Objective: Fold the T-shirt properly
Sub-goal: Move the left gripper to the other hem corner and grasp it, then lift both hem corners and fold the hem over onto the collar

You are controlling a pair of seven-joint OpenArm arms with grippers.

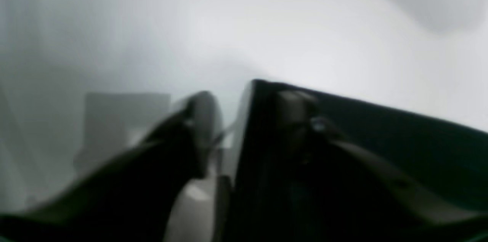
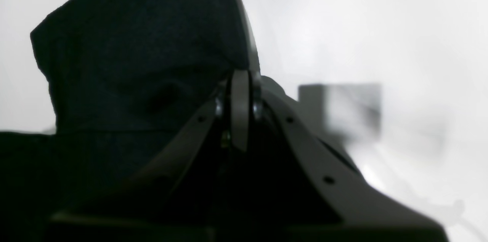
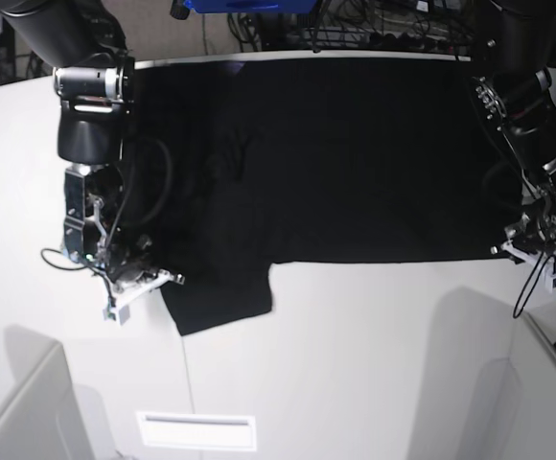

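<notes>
The T-shirt [image 3: 335, 163] lies spread on the white desk [image 3: 355, 364]. The right hand [image 2: 240, 108] is closed on its sleeve edge; the left hand [image 1: 228, 135] stands half closed at the shirt's opposite hem, grip unclear, so this corner may slip

The T-shirt [image 3: 335, 163] lies spread on the table [image 3: 355, 364], covering its far half up to the far edge. One sleeve [image 3: 220, 297] reaches toward the near edge on the left side. The right gripper [image 3: 149, 278] is at the shirt's left edge, the left gripper [image 3: 525, 247] at its right near corner.
</notes>
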